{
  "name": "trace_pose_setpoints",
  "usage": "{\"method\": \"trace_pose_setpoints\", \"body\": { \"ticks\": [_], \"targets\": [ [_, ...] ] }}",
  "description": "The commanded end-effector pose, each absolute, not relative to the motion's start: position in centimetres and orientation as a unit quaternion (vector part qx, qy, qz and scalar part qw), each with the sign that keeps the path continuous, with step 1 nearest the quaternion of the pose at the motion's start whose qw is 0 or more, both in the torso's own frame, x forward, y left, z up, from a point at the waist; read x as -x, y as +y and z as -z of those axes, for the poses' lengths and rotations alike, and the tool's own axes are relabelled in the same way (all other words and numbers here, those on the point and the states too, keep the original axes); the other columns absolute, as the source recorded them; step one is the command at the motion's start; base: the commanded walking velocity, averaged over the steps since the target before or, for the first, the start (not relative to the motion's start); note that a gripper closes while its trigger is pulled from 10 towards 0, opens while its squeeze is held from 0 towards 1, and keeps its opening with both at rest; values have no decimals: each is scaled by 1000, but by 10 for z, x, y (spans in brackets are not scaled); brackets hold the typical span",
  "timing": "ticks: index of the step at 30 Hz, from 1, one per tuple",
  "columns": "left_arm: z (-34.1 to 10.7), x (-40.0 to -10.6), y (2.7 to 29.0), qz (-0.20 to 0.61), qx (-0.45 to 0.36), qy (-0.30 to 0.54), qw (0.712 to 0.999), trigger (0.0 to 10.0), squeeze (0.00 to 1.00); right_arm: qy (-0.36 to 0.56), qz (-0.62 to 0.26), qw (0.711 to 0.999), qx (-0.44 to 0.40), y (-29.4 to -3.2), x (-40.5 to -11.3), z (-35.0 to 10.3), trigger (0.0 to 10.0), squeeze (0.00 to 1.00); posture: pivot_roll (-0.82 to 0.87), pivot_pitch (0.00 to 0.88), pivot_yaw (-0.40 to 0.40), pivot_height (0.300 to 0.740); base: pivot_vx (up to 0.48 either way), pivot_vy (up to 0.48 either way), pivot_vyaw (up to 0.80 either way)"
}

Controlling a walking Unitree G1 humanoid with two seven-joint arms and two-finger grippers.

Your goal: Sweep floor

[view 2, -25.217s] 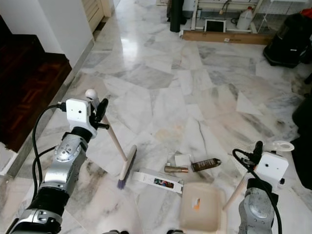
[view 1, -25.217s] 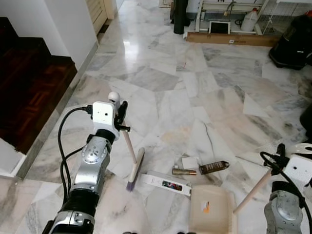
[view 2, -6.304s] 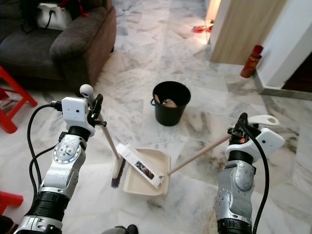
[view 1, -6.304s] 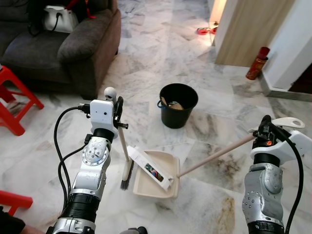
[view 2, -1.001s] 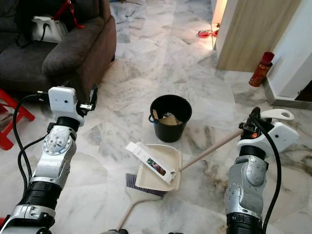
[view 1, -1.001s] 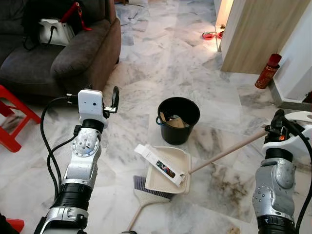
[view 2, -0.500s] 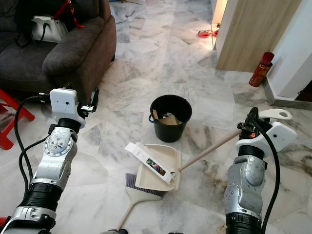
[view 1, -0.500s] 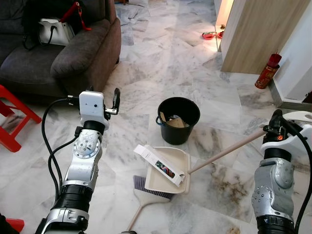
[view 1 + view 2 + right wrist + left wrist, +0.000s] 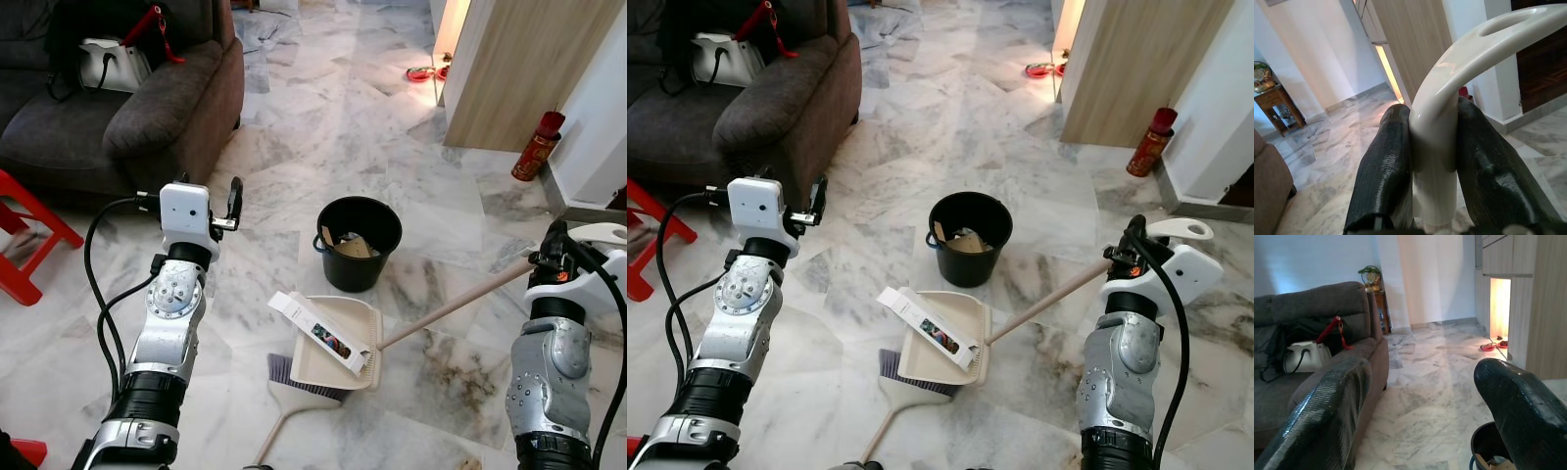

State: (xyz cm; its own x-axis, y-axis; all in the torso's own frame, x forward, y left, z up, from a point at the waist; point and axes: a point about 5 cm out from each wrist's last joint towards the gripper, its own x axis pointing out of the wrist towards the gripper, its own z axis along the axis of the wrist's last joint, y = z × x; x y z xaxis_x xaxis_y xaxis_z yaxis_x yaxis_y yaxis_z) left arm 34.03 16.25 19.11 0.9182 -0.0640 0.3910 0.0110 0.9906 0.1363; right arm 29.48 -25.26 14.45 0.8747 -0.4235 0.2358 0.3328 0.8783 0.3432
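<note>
The left tool (image 9: 233,199) is up in the air near the dark sofa (image 9: 118,108), and its two black fingers (image 9: 1327,406) are spread wide with nothing between them. Low on the marble floor (image 9: 323,108) lies the small broom (image 9: 294,392), with its brush against the near edge of the dustpan (image 9: 338,343) and its stick pointing back toward the robot. The dustpan sits flat on the floor just in front of the black bucket (image 9: 360,240), not touching it. A long flat box (image 9: 318,333) lies across the pan, with one end sticking out over the left rim. The pan's long wooden handle (image 9: 456,305) runs up and to the right, from the pan to the right tool (image 9: 1432,147), whose fingers are pressed onto the white end loop of the handle. The next job looks like tipping the pan into the bucket. To do it well, the right tool should lift slowly and keep the pan level, so the box does not slide off. Then it should bring the pan's open lip over the bucket's mouth before it tilts. The box is long, so it may catch on the bucket's rim.
</note>
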Motion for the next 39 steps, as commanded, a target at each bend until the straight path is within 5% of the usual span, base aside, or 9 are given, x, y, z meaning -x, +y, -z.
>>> {"method": "trace_pose_setpoints", "body": {
  "ticks": [1, 23, 39],
  "targets": [
    [-193, -338, 161, 25, -66, -201, 977, 10000, 0, -178, 189, 953, -154, -251, -296, -156, 10000, 0, 88, 98, -13, 740, 0, 0, 0],
    [-195, -338, 161, 29, -63, -202, 977, 10000, 0, -331, 171, 911, -176, -257, -304, -247, 10000, 0, 95, 107, -9, 740, 0, 0, 0],
    [-197, -337, 162, 26, -64, -206, 976, 10000, 0, -324, 147, 915, -192, -243, -310, -248, 10000, 0, 105, 108, -11, 740, 0, 0, 0]
  ]
}}
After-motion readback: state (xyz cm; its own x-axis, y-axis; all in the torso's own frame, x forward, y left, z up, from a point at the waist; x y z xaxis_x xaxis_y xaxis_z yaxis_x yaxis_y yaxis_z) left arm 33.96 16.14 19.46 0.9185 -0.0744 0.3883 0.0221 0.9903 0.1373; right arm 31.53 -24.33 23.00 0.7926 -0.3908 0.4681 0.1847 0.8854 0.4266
